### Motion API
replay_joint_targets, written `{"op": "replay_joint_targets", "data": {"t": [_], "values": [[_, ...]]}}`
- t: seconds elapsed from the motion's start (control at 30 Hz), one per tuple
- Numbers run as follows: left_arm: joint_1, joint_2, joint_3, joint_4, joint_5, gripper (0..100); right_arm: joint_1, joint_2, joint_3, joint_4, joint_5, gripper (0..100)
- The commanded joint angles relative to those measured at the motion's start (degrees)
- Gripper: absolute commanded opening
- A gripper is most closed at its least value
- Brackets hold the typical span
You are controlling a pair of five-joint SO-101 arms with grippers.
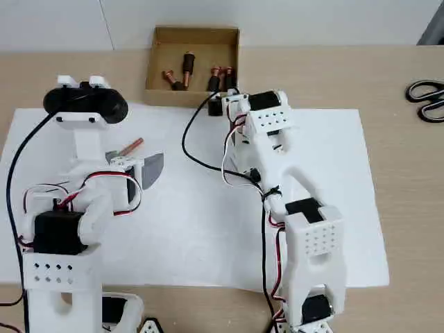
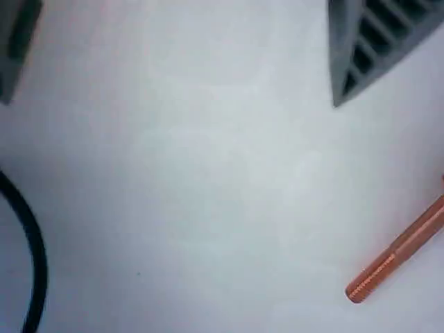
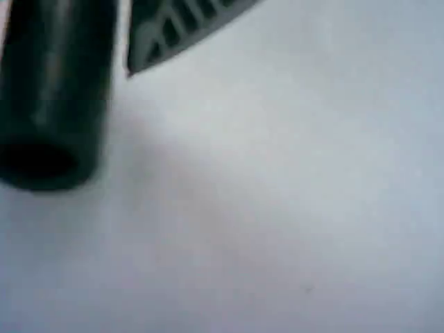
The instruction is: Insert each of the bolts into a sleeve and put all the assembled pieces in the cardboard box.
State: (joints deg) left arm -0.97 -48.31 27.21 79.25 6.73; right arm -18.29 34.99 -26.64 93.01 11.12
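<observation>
Bolt (image 2: 399,253), copper, lies loose on white sheet (image 1: 194,229), just beside left gripper (image 1: 133,164), whose fingers stand spread apart. Sleeve (image 3: 52,97), black, sits over the sheet against a grey finger (image 3: 180,28) of right gripper (image 1: 223,104); gripper apparently clamped on it, though the close view is blurred. That gripper is just in front of cardboard box (image 1: 191,97). Several assembled pieces (image 1: 187,66) lie inside box. Scissors (image 1: 427,97) at far edge of surface (image 1: 388,76).
</observation>
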Motion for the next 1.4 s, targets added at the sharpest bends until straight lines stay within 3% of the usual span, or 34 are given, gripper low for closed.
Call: {"op": "replay_joint_targets", "data": {"t": [0.0, 0.7, 0.87, 1.03, 1.17, 1.37], "values": [[0.1, -1.0, -0.5, 0.0, -0.4, 28, -0.4, -0.2, -0.7, -0.1, -0.3, 12.2], [0.1, -1.0, -0.5, 1.6, -0.4, 28, -2.1, 6.9, -3.2, -5.1, -0.1, 15.1], [0.1, -1.0, -0.5, 1.6, -0.4, 28, -0.7, 7.4, -3.3, -5.0, -0.1, 0.5], [-0.3, -1.0, -1.3, 1.7, -0.4, 28, 1.0, 1.6, -4.0, -0.8, -0.1, 0.3], [-0.3, 1.0, -6.9, 6.2, -2.3, 28, 2.4, -6.6, -5.2, 2.2, -0.1, 0.3], [-0.4, 16.2, -16.5, 12.2, -8.1, 28, 5.1, -16.9, -2.8, 2.7, -0.1, 0.3]]}}
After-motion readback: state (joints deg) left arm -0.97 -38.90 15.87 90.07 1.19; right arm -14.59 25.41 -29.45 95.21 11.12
